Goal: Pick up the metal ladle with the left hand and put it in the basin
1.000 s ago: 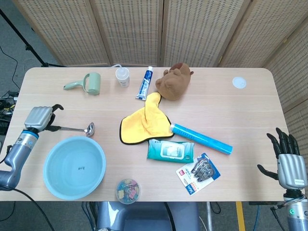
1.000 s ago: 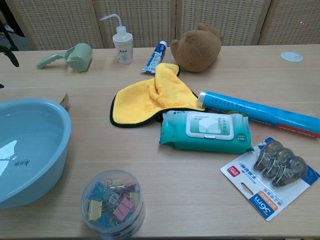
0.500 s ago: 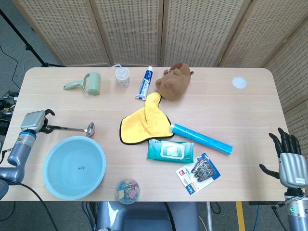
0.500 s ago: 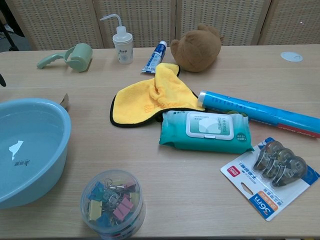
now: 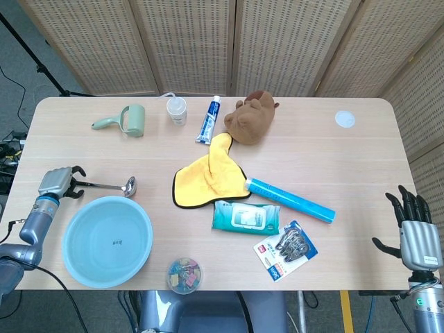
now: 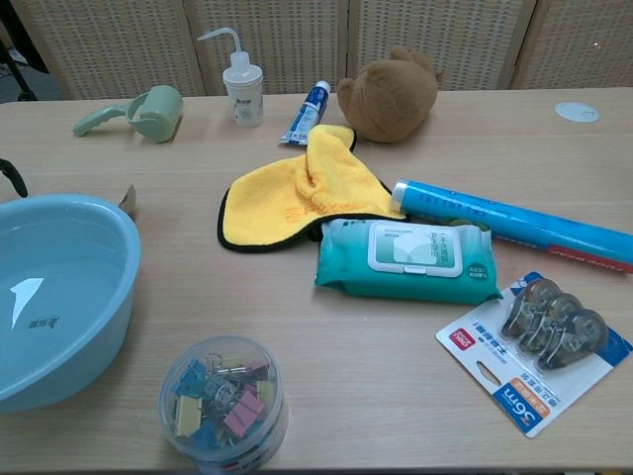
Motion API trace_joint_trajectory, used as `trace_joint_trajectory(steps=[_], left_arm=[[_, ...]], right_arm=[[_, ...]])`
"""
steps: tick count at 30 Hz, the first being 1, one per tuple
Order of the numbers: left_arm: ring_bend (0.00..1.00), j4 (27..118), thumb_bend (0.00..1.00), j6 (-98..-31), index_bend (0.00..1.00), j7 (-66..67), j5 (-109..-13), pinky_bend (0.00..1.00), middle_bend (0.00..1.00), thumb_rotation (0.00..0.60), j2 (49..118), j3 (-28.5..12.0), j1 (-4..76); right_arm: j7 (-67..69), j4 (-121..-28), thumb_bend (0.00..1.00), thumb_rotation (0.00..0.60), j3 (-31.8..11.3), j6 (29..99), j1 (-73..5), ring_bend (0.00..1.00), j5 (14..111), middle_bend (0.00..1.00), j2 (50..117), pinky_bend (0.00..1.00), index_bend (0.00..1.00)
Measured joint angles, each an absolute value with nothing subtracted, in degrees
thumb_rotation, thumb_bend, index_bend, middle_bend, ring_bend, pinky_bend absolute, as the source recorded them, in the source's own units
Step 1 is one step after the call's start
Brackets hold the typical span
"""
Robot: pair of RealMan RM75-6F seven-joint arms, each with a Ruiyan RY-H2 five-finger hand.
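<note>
The metal ladle (image 5: 118, 186) lies flat on the table just beyond the far rim of the light blue basin (image 5: 104, 229), bowl to the right, thin handle pointing left. My left hand (image 5: 57, 183) is at the handle's left end, its dark fingers (image 5: 77, 170) spread on either side of the tip; no firm grip shows. In the chest view only one dark fingertip (image 6: 11, 177) shows at the left edge, above the basin (image 6: 69, 257). My right hand (image 5: 415, 232) hangs off the table's front right corner, fingers spread, holding nothing.
A tub of binder clips (image 5: 184, 274) stands right of the basin at the front edge. A yellow cloth (image 5: 205, 177), wipes pack (image 5: 245, 217), blue tube (image 5: 290, 199) and clip card (image 5: 286, 250) fill the middle. A green lint roller (image 5: 125, 120) lies at the back left.
My left hand dipped out toward the table's left edge, then came back right and nearer, onto the handle's end. The ladle has stayed put. The right hand barely shifted.
</note>
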State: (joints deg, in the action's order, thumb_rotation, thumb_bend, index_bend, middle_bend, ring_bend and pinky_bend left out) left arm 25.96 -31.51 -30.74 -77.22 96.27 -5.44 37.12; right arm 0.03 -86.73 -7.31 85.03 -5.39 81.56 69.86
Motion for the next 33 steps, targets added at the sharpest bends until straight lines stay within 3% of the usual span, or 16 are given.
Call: trace_joint_trajectory(steps=[23, 27, 33], left_arm=[[0.76, 20.0, 0.36, -27.8, 0.41, -36.6, -79.7, 0.73, 0.90, 0.600, 99.3, -3.9, 38.5], [0.76, 19.5, 0.36, -27.1, 0.44, -36.7, -79.8, 0.73, 0.90, 0.600, 99.7, -3.8, 38.5], [0.76, 19.0, 0.37, -27.4, 0.58, -37.1, -79.9, 0.73, 0.90, 0.600, 100.4, -3.7, 38.2]], right_arm=[[-0.5, -86.6, 0.00, 0.600, -7.2, 84.5, -5.5, 0.00, 81.2, 0.00, 70.0, 0.00, 0.11], [-0.5, -86.6, 0.00, 0.600, -7.2, 84.3, -5.5, 0.00, 81.0, 0.00, 70.0, 0.00, 0.11], [-0.6, -86.6, 0.00, 0.600, -7.2, 84.2, -5.6, 0.00, 80.9, 0.00, 70.0, 0.00, 0.11]])
